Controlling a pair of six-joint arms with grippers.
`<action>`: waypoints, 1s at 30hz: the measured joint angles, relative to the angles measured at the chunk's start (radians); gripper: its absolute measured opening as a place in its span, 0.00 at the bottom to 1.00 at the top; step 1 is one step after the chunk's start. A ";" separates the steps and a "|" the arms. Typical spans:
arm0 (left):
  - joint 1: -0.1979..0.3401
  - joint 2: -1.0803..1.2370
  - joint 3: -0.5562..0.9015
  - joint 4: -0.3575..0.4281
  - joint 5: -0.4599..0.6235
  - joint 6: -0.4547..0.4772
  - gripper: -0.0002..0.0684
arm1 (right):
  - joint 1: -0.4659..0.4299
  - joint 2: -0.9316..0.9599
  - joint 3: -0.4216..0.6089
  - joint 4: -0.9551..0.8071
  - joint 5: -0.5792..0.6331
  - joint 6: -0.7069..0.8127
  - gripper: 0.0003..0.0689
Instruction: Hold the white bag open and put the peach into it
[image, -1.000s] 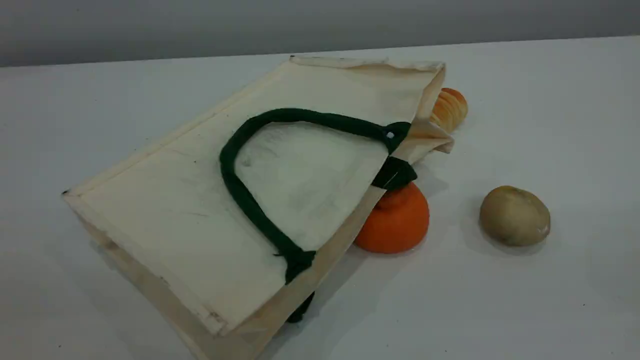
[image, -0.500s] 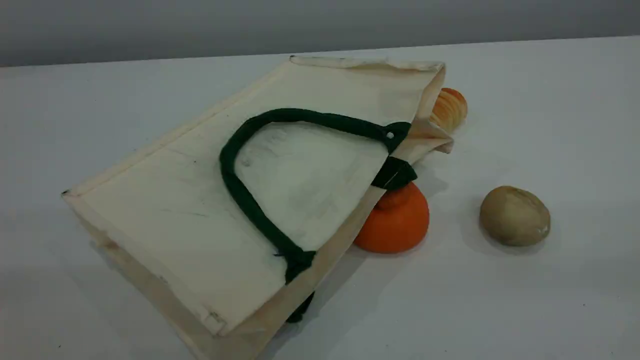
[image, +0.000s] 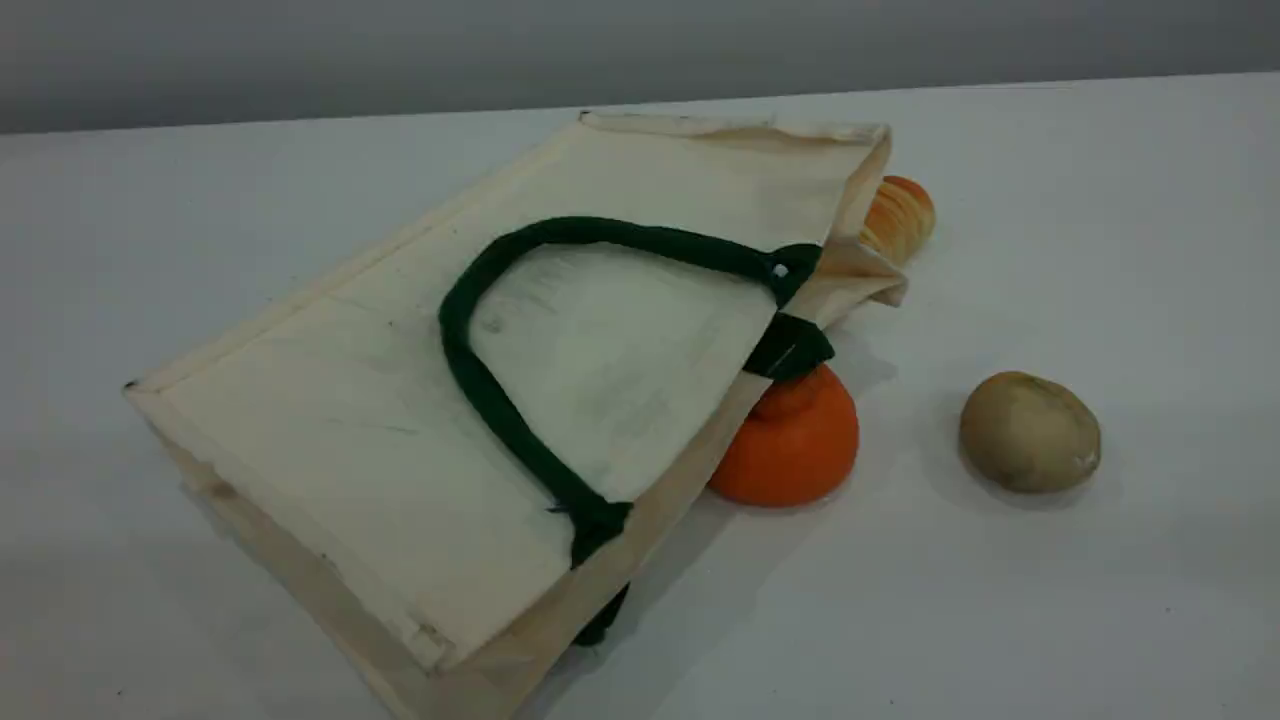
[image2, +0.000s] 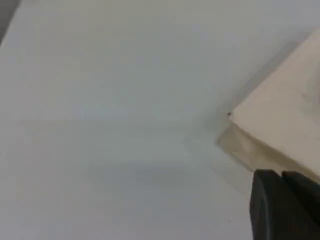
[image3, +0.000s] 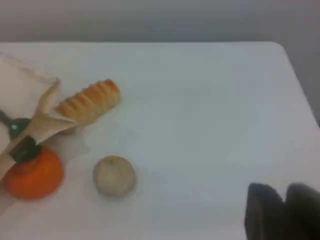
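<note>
The white bag (image: 420, 420) lies flat on its side across the left half of the table, its mouth facing right and nearly closed. One dark green handle (image: 470, 380) curves over its top face. The peach is not in view. My left gripper (image2: 281, 200) hovers beside a corner of the bag (image2: 280, 125), its dark fingertips almost together with nothing between them. My right gripper (image3: 285, 210) hangs over bare table well right of the bag's mouth (image3: 25, 85); its tips are also nearly together and empty. Neither arm shows in the scene view.
An orange stemmed fruit (image: 795, 450) sits tucked under the bag's mouth edge, also seen as the orange fruit (image3: 34, 175). An olive-brown lump (image: 1030, 432) lies to its right. A ridged golden bread roll (image: 898, 215) rests behind the bag's mouth.
</note>
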 joint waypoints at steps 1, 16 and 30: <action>0.000 -0.004 0.000 0.000 0.000 0.000 0.11 | 0.000 0.000 0.000 0.001 0.000 0.000 0.11; -0.001 -0.046 0.000 0.000 0.000 0.003 0.12 | -0.031 0.000 0.000 0.000 0.000 0.001 0.12; -0.002 -0.046 0.000 0.000 0.000 0.003 0.15 | -0.028 0.000 0.000 0.000 0.000 0.000 0.12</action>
